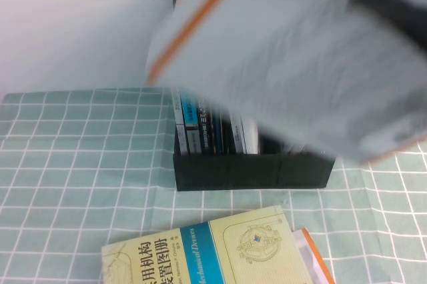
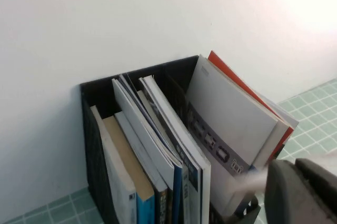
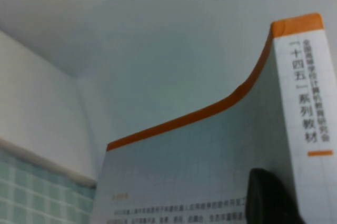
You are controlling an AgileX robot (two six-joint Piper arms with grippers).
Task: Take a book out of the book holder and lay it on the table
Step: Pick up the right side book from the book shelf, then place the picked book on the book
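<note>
High view shows the right gripper (image 3: 268, 197) clamping the big white orange-edged book (image 1: 280, 51) above the black plastic book holder (image 1: 253, 171); the bending cover may slip. Left gripper (image 2: 303, 192) moves high up in front of the rack, grip state unclear.

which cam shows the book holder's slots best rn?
Left wrist view: the book holder is seen from above with its dividers and upright books clear. High view shows only its front lip, the lifted book covering the top. Right wrist view shows no holder, just that book in the right gripper. Left gripper is high up in front of the holder.
</note>
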